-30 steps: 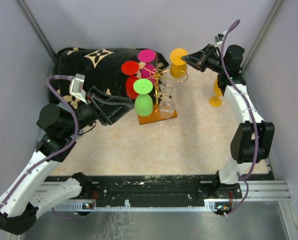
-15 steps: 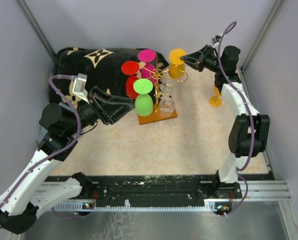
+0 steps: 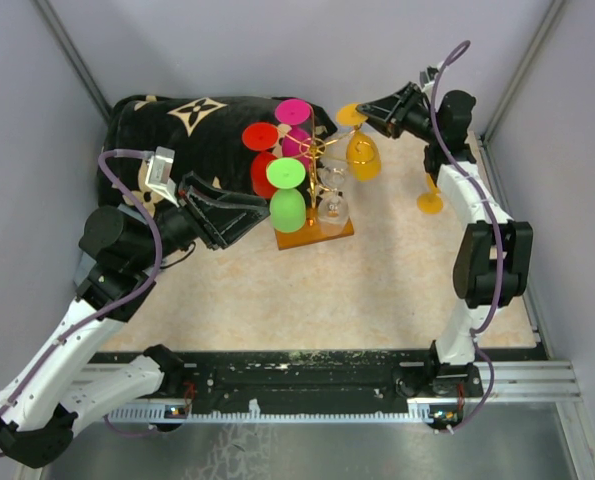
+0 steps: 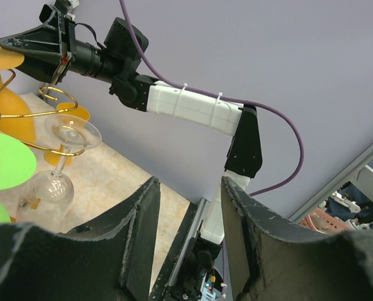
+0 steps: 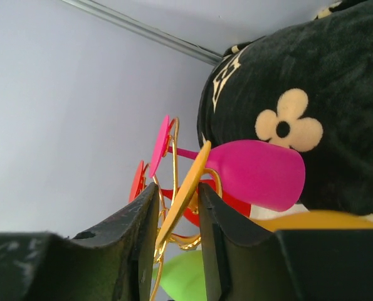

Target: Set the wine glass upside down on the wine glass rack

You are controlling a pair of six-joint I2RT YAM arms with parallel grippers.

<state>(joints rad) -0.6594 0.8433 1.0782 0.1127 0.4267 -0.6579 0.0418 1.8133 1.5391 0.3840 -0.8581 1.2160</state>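
Note:
The orange wine glass [image 3: 363, 158] hangs upside down and tilted on a curled gold arm of the wine glass rack [image 3: 322, 233]. Its round foot [image 3: 351, 114] lies between the fingers of my right gripper [image 3: 364, 108]. In the right wrist view the foot [image 5: 187, 183] stands slanted in the gap of the right gripper [image 5: 178, 186], which is open with space beside the foot. My left gripper [image 3: 262, 212] hovers left of the rack, open with nothing in it [image 4: 189, 185]. The left wrist view shows the orange glass [image 4: 9, 119] at the left edge.
Green [image 3: 287, 205], red [image 3: 260, 135], magenta [image 3: 293, 112] and clear [image 3: 333, 205] glasses hang on the rack. Another orange glass [image 3: 430, 195] stands upright by the right arm. A black patterned cushion [image 3: 177, 120] lies behind the left gripper. Grey walls close in on three sides.
The right gripper's jaws have parted from the orange foot. The orange glass has tipped, its bowl swinging down and forward on the rack arm. The left arm barely moved.

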